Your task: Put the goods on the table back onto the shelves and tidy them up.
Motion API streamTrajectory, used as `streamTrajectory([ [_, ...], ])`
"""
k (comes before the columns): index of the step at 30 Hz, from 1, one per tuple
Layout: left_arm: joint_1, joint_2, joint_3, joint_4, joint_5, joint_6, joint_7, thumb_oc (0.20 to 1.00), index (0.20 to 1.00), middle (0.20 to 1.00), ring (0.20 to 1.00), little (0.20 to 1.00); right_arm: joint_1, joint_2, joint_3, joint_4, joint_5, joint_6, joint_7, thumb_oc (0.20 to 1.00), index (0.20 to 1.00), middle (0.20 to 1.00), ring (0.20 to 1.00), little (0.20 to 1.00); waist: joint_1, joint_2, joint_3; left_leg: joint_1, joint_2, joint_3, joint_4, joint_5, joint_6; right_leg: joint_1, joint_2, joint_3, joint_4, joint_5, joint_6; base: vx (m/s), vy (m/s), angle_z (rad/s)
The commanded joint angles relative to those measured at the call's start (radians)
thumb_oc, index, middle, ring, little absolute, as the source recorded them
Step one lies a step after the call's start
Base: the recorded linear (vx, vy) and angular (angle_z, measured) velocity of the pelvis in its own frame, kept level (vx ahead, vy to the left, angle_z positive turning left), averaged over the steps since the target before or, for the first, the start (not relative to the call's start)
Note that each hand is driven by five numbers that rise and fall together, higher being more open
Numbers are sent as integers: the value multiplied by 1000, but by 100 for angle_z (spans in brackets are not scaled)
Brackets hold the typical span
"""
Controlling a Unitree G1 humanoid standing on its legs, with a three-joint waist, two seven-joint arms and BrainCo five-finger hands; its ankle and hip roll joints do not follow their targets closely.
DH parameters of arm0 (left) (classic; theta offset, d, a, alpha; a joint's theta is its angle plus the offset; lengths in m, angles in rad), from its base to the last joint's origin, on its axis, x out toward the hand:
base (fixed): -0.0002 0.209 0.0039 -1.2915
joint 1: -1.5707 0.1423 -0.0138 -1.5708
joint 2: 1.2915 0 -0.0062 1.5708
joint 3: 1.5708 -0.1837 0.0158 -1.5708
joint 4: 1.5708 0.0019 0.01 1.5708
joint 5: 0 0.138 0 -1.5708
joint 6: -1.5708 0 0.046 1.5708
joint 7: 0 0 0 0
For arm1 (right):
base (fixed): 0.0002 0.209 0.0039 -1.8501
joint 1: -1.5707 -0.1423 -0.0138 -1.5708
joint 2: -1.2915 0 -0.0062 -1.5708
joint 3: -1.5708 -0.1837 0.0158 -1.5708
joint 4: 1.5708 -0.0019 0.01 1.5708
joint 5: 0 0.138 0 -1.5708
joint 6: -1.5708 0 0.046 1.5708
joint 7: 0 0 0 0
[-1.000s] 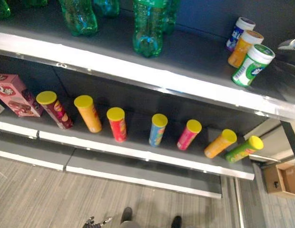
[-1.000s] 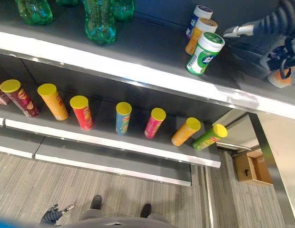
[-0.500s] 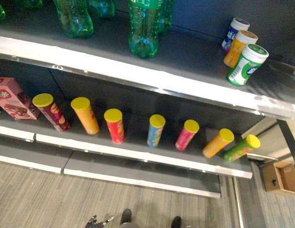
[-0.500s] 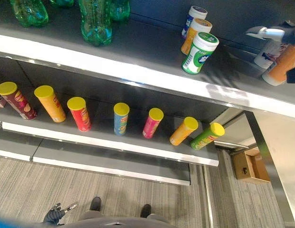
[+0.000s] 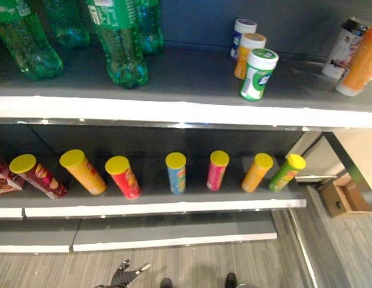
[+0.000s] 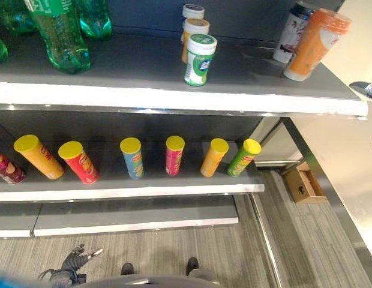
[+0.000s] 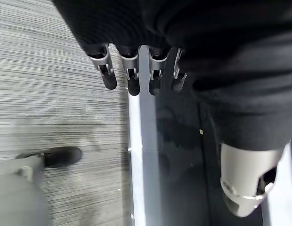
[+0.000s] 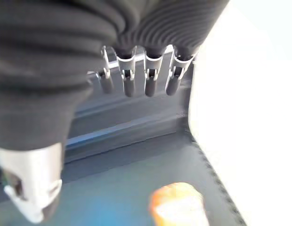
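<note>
Just past the right hand [image 8: 136, 80], whose fingers hang straight and loose with nothing between them, sits the orange bottle [image 6: 312, 42]: a tall, pale-orange, translucent body standing beside a white-and-dark printed bottle [image 6: 292, 30] at the far right end of the upper shelf [image 6: 174, 96]. In the right wrist view its orange top [image 8: 176, 205] shows beyond the fingertips, clear of them, on the grey shelf board beside the pale side wall. Further off from that hand stand three small tubs in a tight file, the green-and-white gum tub [image 6: 200, 59] at the front, and then the green soda bottles [image 5: 117, 42]. Down low, the left hand [image 7: 132, 70] hangs over the grey floor [image 7: 56, 103], fingers relaxed and straight, empty. One shelf down runs a row of yellow-lidded crisp cans [image 5: 176, 173].
</note>
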Motion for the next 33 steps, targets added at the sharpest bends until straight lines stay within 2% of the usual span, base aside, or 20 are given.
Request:
streamTrajectory([
  [1,-45,51,-12,10,31,-22,-17,1000,1000,1000,1000,1000,-54,-24,-19,22,142,-24,84,1000,1000,1000,1000,1000,27,-23,26,73,33,83,27,-129,-3,6,-56,-18,29,-41,56,-24,47,-14],
  [6,-43,52,-13,1,35,-22,-30,1000,1000,1000,1000,1000,-31,12,41,19,242,-23,175,1000,1000,1000,1000,1000,14,-18,29,76,28,101,28,-130,1,-5,-60,1,30,-30,60,-19,41,-18],
  [7,-42,50,-13,0,34,-23,-34,1000,1000,1000,1000,1000,-21,37,69,18,299,-16,222,1000,1000,1000,1000,1000,10,-18,31,79,26,107,25,-130,2,-9,-61,9,30,-26,61,-18,34,-22],
  [10,-46,51,-13,-4,31,-21,-39,1000,1000,1000,1000,1000,-3,65,96,12,366,-13,264,1000,1000,1000,1000,1000,5,-17,34,79,25,112,25,-128,2,-13,-64,13,31,-22,62,-24,26,-13],
  [12,-51,47,-8,-7,31,-21,-50,1000,1000,1000,1000,1000,51,123,123,0,466,7,343,1000,1000,1000,1000,1000,-5,-15,36,78,22,114,24,-126,3,-16,-66,14,32,-19,63,0,0,0],
  [14,-51,48,-7,-8,33,-20,-55,1000,1000,1000,1000,1000,81,135,125,-13,490,13,376,1000,1000,1000,1000,1000,-8,-16,37,77,21,114,25,-126,3,-17,-67,13,32,-19,64,0,0,0],
  [20,-50,44,-6,-7,49,-14,-84,1000,1000,1000,1000,1000,197,217,154,24,663,70,510,1000,1000,1000,1000,1000,-35,-17,40,77,13,128,27,-126,9,-32,-77,31,37,-8,70,-7,8,-2],
  [22,-47,45,-7,-10,52,-13,-90,1000,1000,1000,1000,1000,218,221,162,25,683,84,539,1000,1000,1000,1000,1000,-36,-17,41,78,12,130,28,-127,10,-33,-78,34,38,-8,72,-17,16,-15],
  [24,-45,50,-13,-19,57,-9,-106,1000,1000,1000,1000,1000,261,224,223,54,718,135,610,1000,1000,1000,1000,1000,-39,-18,42,78,8,136,30,-126,10,-37,-82,37,40,-4,73,-21,13,-17],
  [25,-44,51,-13,-19,57,-9,-106,1000,1000,1000,1000,1000,261,223,224,54,718,135,611,1000,1000,1000,1000,1000,-39,-18,42,79,8,136,30,-126,10,-37,-82,37,40,-4,73,-18,4,-6],
  [28,-54,60,-42,-50,58,3,-133,1000,1000,1000,1000,1000,250,258,475,299,591,214,655,1000,1000,1000,1000,1000,-24,-15,51,81,8,133,32,-124,9,-30,-87,27,40,-2,72,-33,-1,-3],
  [29,-58,61,-46,-54,55,3,-137,1000,1000,1000,1000,1000,235,263,515,347,558,219,662,1000,1000,1000,1000,1000,-22,-17,48,75,6,131,33,-121,10,-34,-89,26,40,-1,72,0,0,0],
  [31,-74,63,-74,-58,44,8,-137,1000,1000,1000,1000,1000,176,364,640,579,434,224,615,1000,1000,1000,1000,1000,-6,-12,49,71,6,121,34,-120,10,-28,-91,13,40,-5,70,-4,-11,4],
  [32,-75,65,-72,-58,44,8,-137,1000,1000,1000,1000,1000,170,367,644,585,433,220,614,1000,1000,1000,1000,1000,-7,-15,51,72,7,121,34,-120,9,-27,-91,12,40,-5,70,0,-23,10],
  [33,-88,58,-83,-46,36,11,-125,1000,1000,1000,1000,1000,108,459,683,765,365,218,548,1000,1000,1000,1000,1000,3,-9,49,67,5,114,37,-119,11,-23,-92,2,39,-7,68,0,-12,8],
])
